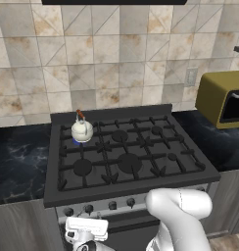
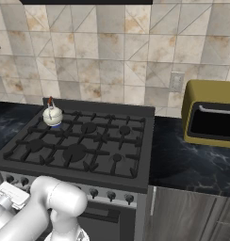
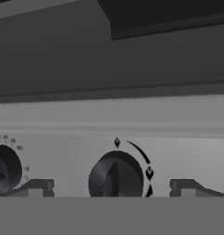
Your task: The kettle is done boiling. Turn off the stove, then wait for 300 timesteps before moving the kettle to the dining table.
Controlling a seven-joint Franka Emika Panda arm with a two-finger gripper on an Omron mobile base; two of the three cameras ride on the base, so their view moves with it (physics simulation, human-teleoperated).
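The small white-silver kettle [image 1: 82, 130] [image 2: 52, 116] stands on the back left burner of the black stove [image 1: 126, 152] [image 2: 84, 146], and a bit of blue flame shows under it. My gripper [image 3: 113, 189] is open, low in front of the stove's grey knob panel. In the hand view its fingertips [image 3: 36, 188] flank a dark knob [image 3: 116, 176] with a gap on each side. A second knob [image 3: 3, 170] sits at the left edge. In the left base view the white hand [image 1: 85, 229] is below the leftmost knobs [image 1: 68, 212]. The dining table is out of view.
An olive-yellow toaster oven [image 1: 223, 99] [image 2: 212, 113] stands on the black marble counter [image 2: 187, 164] right of the range. Another stretch of counter [image 1: 18, 162] lies to the left. A tiled wall backs the stove, with a dark hood above.
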